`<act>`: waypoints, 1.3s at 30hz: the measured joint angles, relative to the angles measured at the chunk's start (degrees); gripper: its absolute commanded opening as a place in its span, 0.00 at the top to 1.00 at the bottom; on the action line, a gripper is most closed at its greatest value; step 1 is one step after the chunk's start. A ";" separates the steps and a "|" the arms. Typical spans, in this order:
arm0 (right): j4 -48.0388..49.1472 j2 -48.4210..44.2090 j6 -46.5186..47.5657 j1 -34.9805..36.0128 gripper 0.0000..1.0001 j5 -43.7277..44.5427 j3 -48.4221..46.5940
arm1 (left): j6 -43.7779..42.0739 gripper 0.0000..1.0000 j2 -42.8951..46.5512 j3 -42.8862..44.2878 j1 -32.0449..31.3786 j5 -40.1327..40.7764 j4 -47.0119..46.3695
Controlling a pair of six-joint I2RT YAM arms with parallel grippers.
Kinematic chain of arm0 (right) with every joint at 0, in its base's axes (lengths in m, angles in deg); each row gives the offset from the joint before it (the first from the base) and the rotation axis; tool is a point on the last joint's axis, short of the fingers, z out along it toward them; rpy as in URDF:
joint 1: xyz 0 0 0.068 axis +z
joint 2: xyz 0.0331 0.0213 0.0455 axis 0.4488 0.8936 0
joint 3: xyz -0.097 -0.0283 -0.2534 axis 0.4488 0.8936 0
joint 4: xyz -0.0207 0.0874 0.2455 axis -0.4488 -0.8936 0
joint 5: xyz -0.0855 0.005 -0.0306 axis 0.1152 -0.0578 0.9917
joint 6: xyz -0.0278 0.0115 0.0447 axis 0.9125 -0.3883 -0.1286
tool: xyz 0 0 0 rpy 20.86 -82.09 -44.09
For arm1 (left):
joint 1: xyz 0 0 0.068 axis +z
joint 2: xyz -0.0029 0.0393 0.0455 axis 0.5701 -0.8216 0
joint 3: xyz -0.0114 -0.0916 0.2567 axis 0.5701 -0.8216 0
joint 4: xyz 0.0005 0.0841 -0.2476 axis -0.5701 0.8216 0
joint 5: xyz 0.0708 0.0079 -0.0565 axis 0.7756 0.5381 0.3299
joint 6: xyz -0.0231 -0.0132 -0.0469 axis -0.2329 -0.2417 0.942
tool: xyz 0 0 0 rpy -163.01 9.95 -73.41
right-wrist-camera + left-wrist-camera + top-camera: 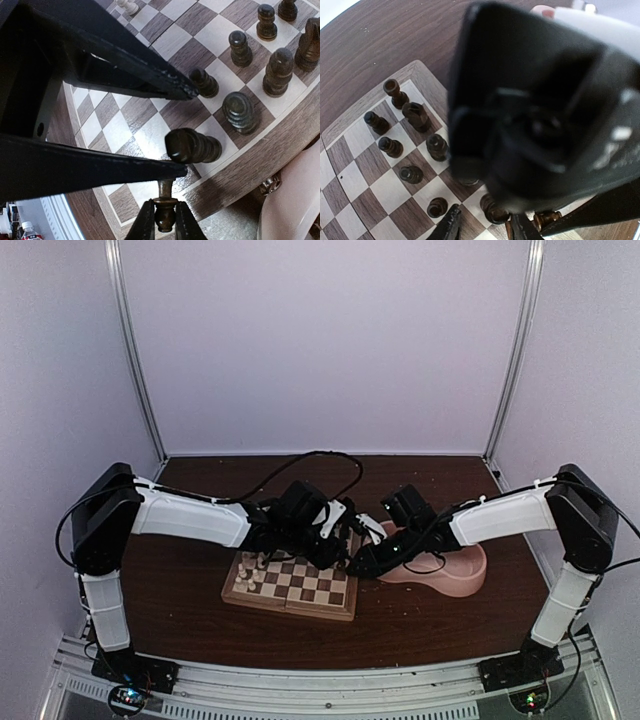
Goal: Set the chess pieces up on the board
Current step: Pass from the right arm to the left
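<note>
Watching from overhead, I have the left arm coming in from the left of the frame, over the board (285, 606). The board lies at centre frame on the dark table (180, 610). A small cluster of cream pieces (250, 568) stands at the board's left end. At its right end are the dark pieces (415, 115); in the left wrist view they run from upper left down to the bottom middle.

The left gripper (184, 131) is partly spread, its fingers on either side of a dark piece (192, 145) on a square near the board's edge. The lower finger is against it and the upper one is clear of it. At the bottom of the right wrist view, the right gripper (164, 222) pinches a small brown piece (164, 214) upright, close to the board's rim.

Right of the board, just beside it, sits the pink bowl (455, 585). My right arm reaches over it, and I cannot tell what is inside.
</note>
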 measured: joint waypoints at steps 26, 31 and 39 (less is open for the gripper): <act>2.93 -7.04 -0.37 1.14 0.85 -2.95 3.04 | -1.09 0.58 10.01 -4.13 -0.17 0.50 0.70; 3.48 -7.41 -0.35 1.44 0.86 -3.85 3.37 | -2.82 0.56 19.47 -8.57 -0.66 0.76 0.81; 3.96 -10.78 0.42 2.67 0.86 -7.37 3.43 | -14.86 0.51 33.29 -22.77 -0.74 -10.45 -7.15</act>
